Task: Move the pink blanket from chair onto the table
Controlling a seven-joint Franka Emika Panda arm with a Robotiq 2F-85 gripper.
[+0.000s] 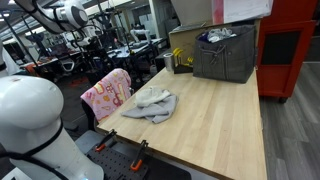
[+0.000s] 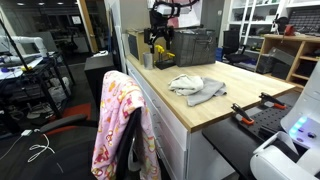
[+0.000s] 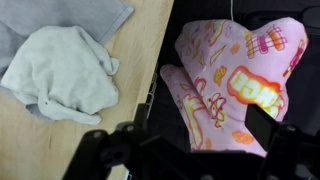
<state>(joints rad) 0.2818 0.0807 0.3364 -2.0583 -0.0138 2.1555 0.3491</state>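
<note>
While the gripper [image 2: 159, 42] hangs high above the scene with its jaws spread wide and nothing between them, the pink blanket [image 2: 120, 120] is draped over the back of the dark chair [image 2: 131, 148], not on the table [image 2: 245, 80]. In the wrist view the gripper [image 3: 185, 150] shows only as dark, blurred fingers along the bottom edge, at about 7 and 5 o'clock, well apart from each other and clear of the fabric below.

From that view the blanket [image 3: 235, 80] fills the area from 1 to 4 o'clock, its yellow, orange and white figures facing up, just beside the table [image 3: 140, 58] edge but off the wood. A crumpled grey cloth [image 3: 60, 75] lies on the planks at 9 to 10 o'clock.

In both exterior views the blanket [image 1: 107, 95] hangs from the chair just beside the long edge of the table [image 1: 225, 120], lower than the top. The grey cloth [image 1: 152, 104] rests on the wood near that same edge, at about 3 o'clock from the blanket. A grey fabric bin [image 1: 226, 55] stands at the far end of the table, at 1 o'clock from the cloth, well apart from it.
</note>
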